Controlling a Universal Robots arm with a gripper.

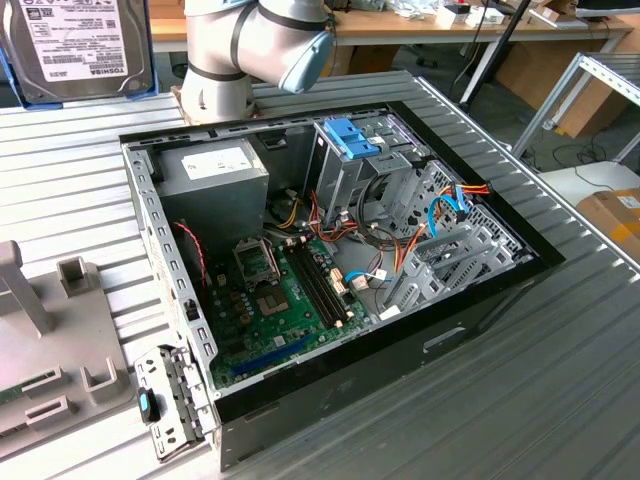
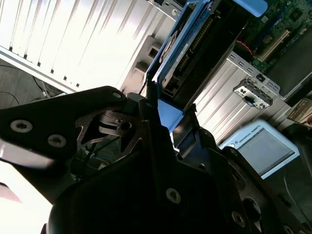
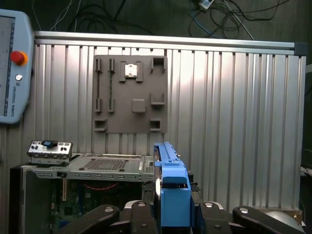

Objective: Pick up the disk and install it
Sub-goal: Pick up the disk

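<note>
We saw the disk [image 3: 170,190] held up off the table [image 1: 560,400], edge-on between the fingers [image 3: 147,219]. Its long axis ran straight out from the gripper [image 3: 173,214], and in the second wrist view its far end pointed toward the open case [image 1: 450,340]. The fingers were closed narrowly on its blue-edged end, one against each broad face.

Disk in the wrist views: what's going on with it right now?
The arm's gripper is shut on the disk, clamping its blue-bracketed edge, as both wrist views show. In the exterior view the disk is up at the exterior view's left, apart from the open computer case on the ribbed table. It is picked up but not yet installed.
</note>
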